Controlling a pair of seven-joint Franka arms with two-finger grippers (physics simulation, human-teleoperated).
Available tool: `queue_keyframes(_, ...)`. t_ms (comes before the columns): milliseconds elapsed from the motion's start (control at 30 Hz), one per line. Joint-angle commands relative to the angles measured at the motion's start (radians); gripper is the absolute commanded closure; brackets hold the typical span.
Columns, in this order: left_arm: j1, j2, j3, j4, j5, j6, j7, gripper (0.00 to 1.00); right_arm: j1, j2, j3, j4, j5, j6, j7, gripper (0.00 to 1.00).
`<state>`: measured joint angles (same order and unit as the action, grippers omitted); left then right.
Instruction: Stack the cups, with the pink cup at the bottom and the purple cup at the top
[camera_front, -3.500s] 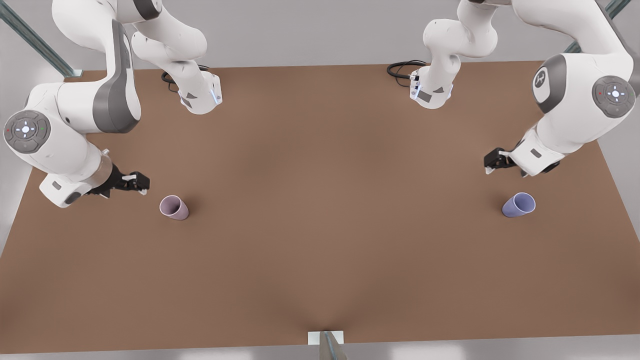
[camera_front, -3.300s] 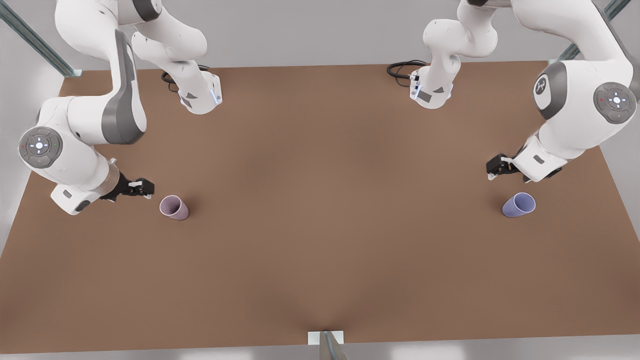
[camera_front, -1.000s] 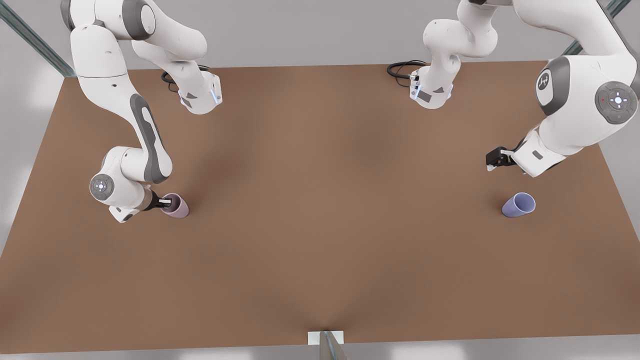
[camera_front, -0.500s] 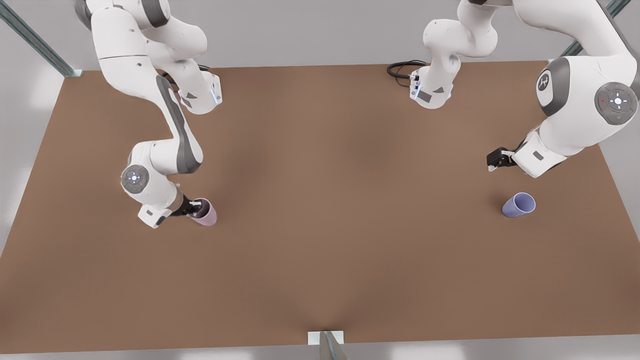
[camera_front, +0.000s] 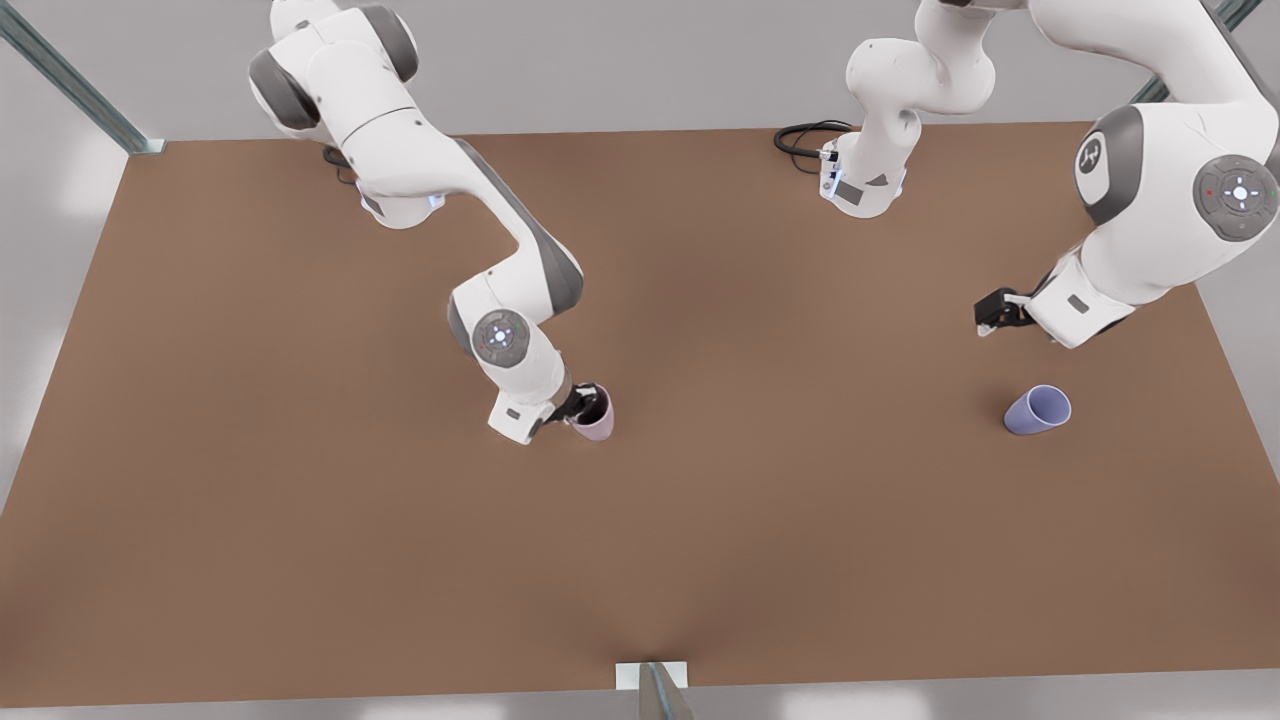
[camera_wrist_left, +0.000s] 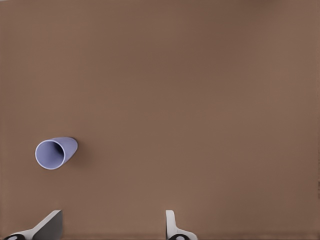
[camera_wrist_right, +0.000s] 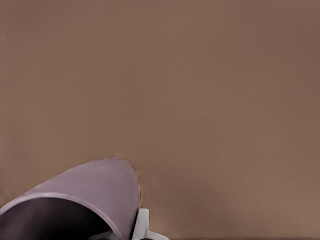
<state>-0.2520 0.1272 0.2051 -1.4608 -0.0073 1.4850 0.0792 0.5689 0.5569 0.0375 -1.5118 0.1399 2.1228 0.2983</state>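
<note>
Front view: right gripper near the middle of the brown table, clamped on the rim of the pink cup. Purple cup well apart toward the front view's right, standing free. Left gripper hovers near it, waiting. Grey walls behind the table.

Left wrist view: fingers spread wide, holding nothing; purple cup below on bare tabletop.

Right wrist view: pink cup gripped, one finger outside its wall. Risk, as judged: a rim pinch may tilt or tip the cup on release.
</note>
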Motion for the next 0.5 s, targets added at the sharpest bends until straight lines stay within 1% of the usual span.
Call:
queue_keyframes(0, 0.002, -0.001, 0.000, 0.000, 0.000, -0.014, 0.007, 0.00, 0.035, 0.018, 0.015, 0.032, 0.001, -0.073, 0.544, 0.79)
queue_keyframes(100, 0.002, 0.003, 0.002, 0.000, 0.001, -0.012, 0.010, 0.00, 0.114, 0.049, 0.015, 0.067, 0.003, -0.073, 0.602, 0.79)
queue_keyframes(233, 0.005, 0.008, 0.002, -0.001, 0.000, -0.014, 0.008, 0.00, 0.178, 0.075, 0.013, 0.093, 0.000, -0.073, 0.648, 0.79)
queue_keyframes(300, 0.007, 0.020, 0.002, -0.003, -0.002, -0.011, 0.013, 0.00, 0.200, 0.120, 0.013, 0.125, -0.002, -0.075, 0.697, 0.79)
queue_keyframes(467, 0.037, 0.052, 0.007, -0.044, -0.003, 0.018, 0.030, 0.00, 0.207, 0.176, 0.013, 0.130, -0.029, -0.064, 0.700, 0.79)
